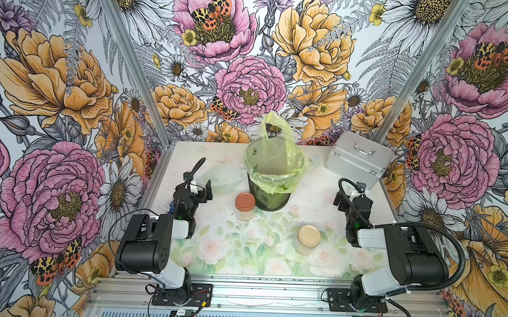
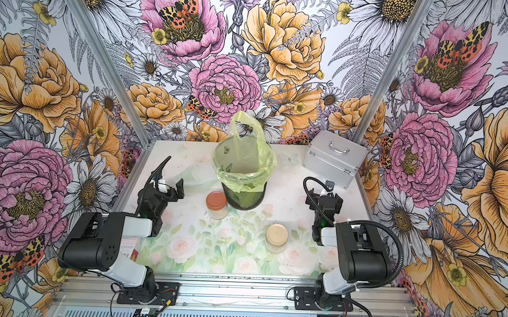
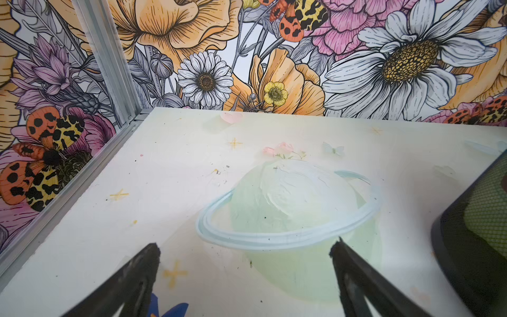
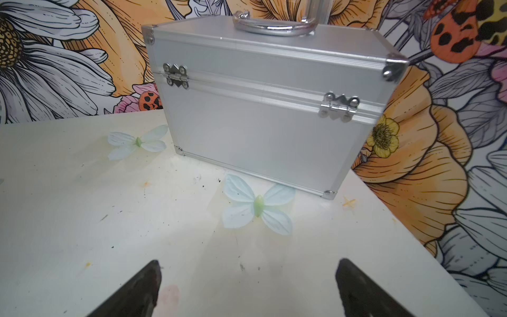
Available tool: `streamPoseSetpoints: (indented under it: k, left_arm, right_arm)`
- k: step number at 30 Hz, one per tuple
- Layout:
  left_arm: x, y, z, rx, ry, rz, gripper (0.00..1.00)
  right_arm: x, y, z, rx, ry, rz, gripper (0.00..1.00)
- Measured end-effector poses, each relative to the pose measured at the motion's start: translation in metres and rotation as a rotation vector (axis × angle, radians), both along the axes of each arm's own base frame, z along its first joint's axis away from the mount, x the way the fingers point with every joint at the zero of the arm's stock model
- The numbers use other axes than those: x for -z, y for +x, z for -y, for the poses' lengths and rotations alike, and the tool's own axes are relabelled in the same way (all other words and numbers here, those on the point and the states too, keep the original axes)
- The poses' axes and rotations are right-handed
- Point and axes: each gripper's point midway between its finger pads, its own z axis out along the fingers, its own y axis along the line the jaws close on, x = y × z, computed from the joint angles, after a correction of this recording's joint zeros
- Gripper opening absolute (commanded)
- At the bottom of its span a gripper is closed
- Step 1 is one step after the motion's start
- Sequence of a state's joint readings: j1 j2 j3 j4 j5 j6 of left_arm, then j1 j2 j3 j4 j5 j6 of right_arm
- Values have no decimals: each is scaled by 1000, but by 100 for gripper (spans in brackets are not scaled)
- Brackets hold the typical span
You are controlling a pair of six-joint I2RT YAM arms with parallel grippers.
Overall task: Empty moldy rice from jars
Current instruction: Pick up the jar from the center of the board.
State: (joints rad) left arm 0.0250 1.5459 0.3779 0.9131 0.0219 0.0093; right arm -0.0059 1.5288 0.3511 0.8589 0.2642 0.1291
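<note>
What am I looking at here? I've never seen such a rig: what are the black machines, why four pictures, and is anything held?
Two robot arms stand at the near edge of the table, each ending in a gripper. Two pictures look down from overhead; two come from cameras on the wrists. On the table: a jar with an orange lid, a jar with a beige lid, a bin with a green bag, a silver case. The left gripper and right gripper are open, holding nothing.
</note>
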Motion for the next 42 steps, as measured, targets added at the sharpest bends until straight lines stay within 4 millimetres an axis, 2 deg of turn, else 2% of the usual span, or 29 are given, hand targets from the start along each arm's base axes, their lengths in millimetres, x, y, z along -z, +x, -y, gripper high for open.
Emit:
streamPoseSetpoints:
  k: [5, 29, 31, 36, 40, 42]
  left_arm:
    - [-1, 0, 9, -4, 35, 6, 99]
    - [-2, -5, 7, -15, 48, -24, 99]
    - [-11, -6, 9, -19, 63, -24, 99]
    - [-56, 0, 19, -16, 83, 33, 99]
    - [-80, -2, 27, -6, 72, 23, 99]
    - [-88, -4, 36, 8, 63, 3, 99]
  right_arm:
    - [0, 0, 0, 0, 0, 0, 100]
    - [-4, 1, -1, -9, -5, 1, 100]
    - [-11, -1, -1, -6, -6, 8, 100]
    - [-46, -4, -8, -25, -16, 55, 100]
    - [-79, 1, -17, -44, -14, 49, 100]
    - [-97, 4, -24, -53, -6, 36, 100]
